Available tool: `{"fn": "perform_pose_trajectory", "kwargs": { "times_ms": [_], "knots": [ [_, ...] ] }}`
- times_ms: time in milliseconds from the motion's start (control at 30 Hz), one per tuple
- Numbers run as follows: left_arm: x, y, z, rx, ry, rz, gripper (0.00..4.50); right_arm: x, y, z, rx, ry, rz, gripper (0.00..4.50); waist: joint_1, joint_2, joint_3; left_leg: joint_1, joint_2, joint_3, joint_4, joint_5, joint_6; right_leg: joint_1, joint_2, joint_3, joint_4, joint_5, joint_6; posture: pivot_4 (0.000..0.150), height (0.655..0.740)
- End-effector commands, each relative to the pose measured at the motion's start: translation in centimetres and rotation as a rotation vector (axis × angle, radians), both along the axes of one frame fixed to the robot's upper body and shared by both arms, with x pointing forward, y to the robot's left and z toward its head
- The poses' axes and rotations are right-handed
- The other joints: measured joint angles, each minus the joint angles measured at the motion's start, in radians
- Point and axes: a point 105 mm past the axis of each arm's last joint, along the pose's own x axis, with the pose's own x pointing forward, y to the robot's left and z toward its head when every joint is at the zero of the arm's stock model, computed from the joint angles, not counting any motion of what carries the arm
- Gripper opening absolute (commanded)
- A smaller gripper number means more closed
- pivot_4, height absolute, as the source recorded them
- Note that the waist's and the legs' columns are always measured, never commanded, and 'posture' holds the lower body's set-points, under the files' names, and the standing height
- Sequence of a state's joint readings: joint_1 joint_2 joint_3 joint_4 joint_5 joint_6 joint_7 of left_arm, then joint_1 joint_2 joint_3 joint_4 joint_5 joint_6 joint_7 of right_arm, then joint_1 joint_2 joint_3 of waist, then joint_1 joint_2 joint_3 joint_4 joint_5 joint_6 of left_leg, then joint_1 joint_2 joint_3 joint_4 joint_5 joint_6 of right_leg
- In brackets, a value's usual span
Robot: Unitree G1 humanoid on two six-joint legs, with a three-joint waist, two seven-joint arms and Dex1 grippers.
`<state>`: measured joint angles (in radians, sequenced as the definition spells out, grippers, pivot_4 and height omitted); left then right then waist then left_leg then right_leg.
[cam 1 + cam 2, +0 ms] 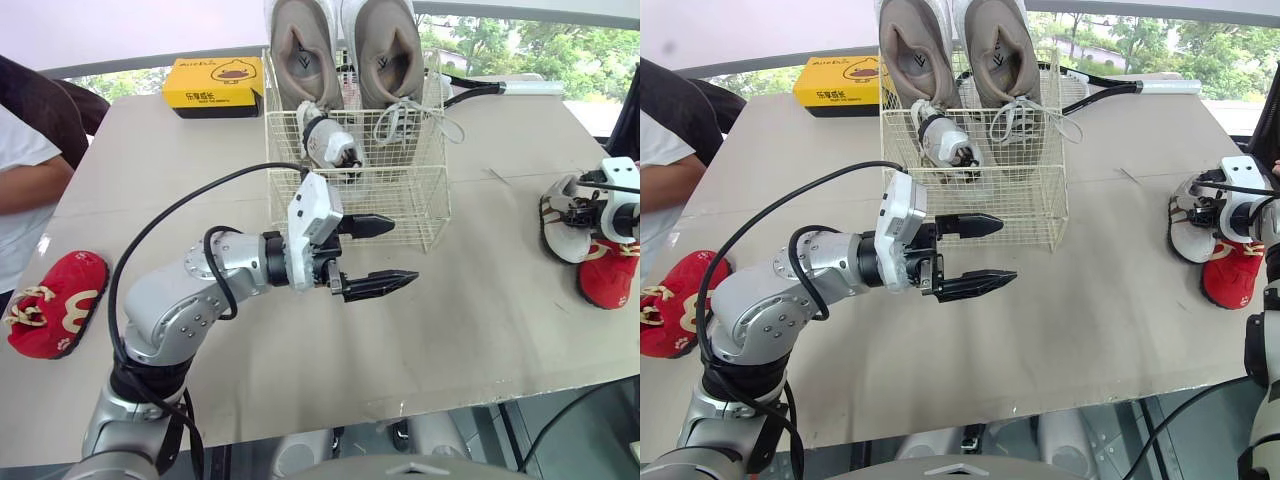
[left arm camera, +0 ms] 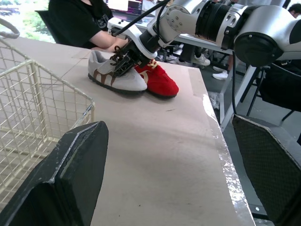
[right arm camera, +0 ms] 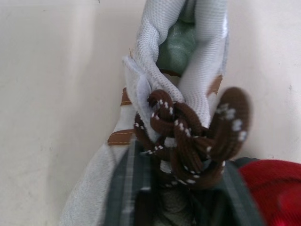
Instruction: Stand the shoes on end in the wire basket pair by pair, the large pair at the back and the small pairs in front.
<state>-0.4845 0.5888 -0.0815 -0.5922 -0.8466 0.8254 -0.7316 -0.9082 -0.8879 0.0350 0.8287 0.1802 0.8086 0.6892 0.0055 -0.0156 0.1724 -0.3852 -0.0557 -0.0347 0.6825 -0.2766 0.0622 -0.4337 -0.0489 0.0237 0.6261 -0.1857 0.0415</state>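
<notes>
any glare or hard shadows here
Left eye view: daylight from the windows behind the wire basket, no hard shadows on the table. Left wrist view: the table's foil edge glints, and the white shoe and red shoe cast soft shadows.

The yellow box bears black Chinese characters, small but readable.

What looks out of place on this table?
One red shoe lies alone at the left edge of the table, while the other red shoe sits far off at the right edge beside a white shoe, so that pair is split up. Nothing looks spilled or broken.
</notes>
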Motion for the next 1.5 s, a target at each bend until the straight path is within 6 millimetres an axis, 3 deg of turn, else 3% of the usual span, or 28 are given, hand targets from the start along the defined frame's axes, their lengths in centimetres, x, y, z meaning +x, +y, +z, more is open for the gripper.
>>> {"fn": "perform_pose_trajectory", "kwargs": {
  "times_ms": [33, 133, 200, 267, 433, 600, 767, 933, 1100, 1233, 1300, 1400, 1433, 1500],
  "knots": [
    [-0.2, 0.0, 1.1, -0.012, -0.049, -0.02, 4.5, -0.4, 0.4, 3.5, 0.01, -0.155, 0.034, 0.02, 0.002, 0.0, 0.0, 0.0, 0.0, -0.001, 0.0, 0.0, 0.0, 0.0, 0.0, -0.001, 0.0, 0.0, 0.0, 0.15, 0.74],
    [0.0, 0.4, 1.2, -0.044, -0.038, 0.005, 4.5, -1.4, 3.6, 9.1, 0.037, -0.469, 0.14, 0.02, 0.003, 0.004, 0.001, -0.003, 0.0, -0.001, -0.002, 0.0, 0.0, -0.003, 0.0, -0.001, 0.0, 0.0, 0.001, 0.15, 0.74],
    [0.5, 1.0, 1.7, -0.126, -0.038, 0.09, 4.5, -3.2, 7.3, 14.3, 0.162, -0.796, 0.249, 0.02, -0.008, 0.007, -0.001, -0.006, 0.0, 0.0, -0.001, 0.0, 0.0, -0.007, 0.0, 0.001, 0.002, 0.002, 0.003, 0.15, 0.74],
    [0.2, 2.0, 2.6, -0.263, -0.058, 0.132, 4.5, -5.5, 11.1, 18.1, 0.245, -1.031, 0.34, 0.02, -0.02, 0.008, -0.002, -0.012, 0.0, 0.0, -0.001, 0.0, -0.001, -0.014, 0.001, 0.002, 0.003, 0.004, 0.007, 0.15, 0.74],
    [-0.8, 4.5, 2.6, -0.369, -0.043, 0.199, 4.5, -6.5, 17.6, 20.6, 0.277, -1.251, 0.4, 0.02, -0.017, 0.007, -0.003, -0.011, 0.002, -0.001, -0.001, -0.001, -0.003, -0.015, 0.001, 0.0, 0.006, 0.005, 0.007, 0.15, 0.74],
    [-1.1, 6.7, 1.7, -0.415, -0.084, 0.32, 4.5, -4.7, 22.3, 19.0, 0.099, -1.457, 0.337, 0.02, -0.015, 0.007, -0.003, -0.01, -0.003, 0.0, 0.0, -0.001, -0.002, -0.013, -0.002, 0.001, 0.006, 0.005, 0.006, 0.15, 0.74],
    [-1.5, 8.7, 0.8, -0.383, -0.085, 0.39, 4.5, -3.0, 25.3, 16.6, -0.009, -1.572, 0.326, 0.02, -0.018, 0.007, -0.003, -0.009, -0.004, 0.0, 0.0, 0.0, -0.003, -0.014, 0.0, -0.002, 0.007, 0.005, 0.006, 0.15, 0.74],
    [-1.4, 9.2, 1.1, -0.381, -0.121, 0.437, 4.5, -1.0, 27.9, 12.3, -0.093, -1.566, 0.325, 0.02, -0.023, 0.007, -0.003, -0.008, -0.004, 0.0, -0.001, 0.001, -0.005, -0.014, 0.001, -0.002, 0.007, 0.005, 0.006, 0.15, 0.74],
    [-1.1, 8.5, 1.9, -0.377, -0.145, 0.45, 4.5, 0.7, 29.6, 6.9, -0.081, -1.427, 0.372, 0.02, -0.027, 0.005, -0.005, -0.003, -0.003, 0.001, -0.002, 0.002, -0.007, -0.011, 0.002, -0.001, 0.009, 0.005, 0.005, 0.15, 0.74],
    [-0.5, 8.5, 2.3, -0.363, -0.151, 0.461, 4.5, -0.1, 29.5, 5.1, 0.021, -1.382, 0.416, 1.46, -0.034, 0.002, -0.006, 0.017, -0.001, 0.0, -0.009, 0.002, -0.006, 0.009, 0.004, -0.001, 0.001, 0.002, 0.0, 0.15, 0.74],
    [-0.1, 8.5, 2.4, -0.359, -0.148, 0.463, 4.5, -0.9, 29.5, 5.0, 0.066, -1.369, 0.454, 2.55, -0.036, 0.002, -0.007, 0.028, 0.0, 0.0, -0.011, -0.001, -0.002, 0.02, 0.008, -0.001, -0.001, 0.002, 0.0, 0.15, 0.74],
    [0.6, 8.3, 2.4, -0.355, -0.139, 0.464, 4.5, -1.9, 28.7, 5.2, 0.117, -1.346, 0.465, 3.84, -0.031, 0.002, -0.007, 0.028, 0.0, -0.002, -0.012, -0.001, -0.002, 0.02, 0.008, -0.001, -0.001, 0.002, 0.0, 0.15, 0.74],
    [0.7, 8.3, 2.4, -0.355, -0.134, 0.464, 4.5, -2.3, 28.3, 5.3, 0.124, -1.34, 0.463, 4.46, -0.028, 0.002, -0.007, 0.028, 0.0, -0.002, -0.012, -0.001, -0.002, 0.02, 0.008, -0.002, -0.001, 0.002, 0.0, 0.15, 0.74],
    [0.9, 8.2, 2.3, -0.356, -0.127, 0.46, 4.5, -3.3, 27.6, 5.7, 0.111, -1.324, 0.488, 4.49, -0.023, 0.002, -0.007, 0.028, 0.001, -0.002, -0.013, 0.001, -0.005, 0.019, 0.008, -0.002, -0.001, 0.002, 0.0, 0.15, 0.74]
  ]
}}
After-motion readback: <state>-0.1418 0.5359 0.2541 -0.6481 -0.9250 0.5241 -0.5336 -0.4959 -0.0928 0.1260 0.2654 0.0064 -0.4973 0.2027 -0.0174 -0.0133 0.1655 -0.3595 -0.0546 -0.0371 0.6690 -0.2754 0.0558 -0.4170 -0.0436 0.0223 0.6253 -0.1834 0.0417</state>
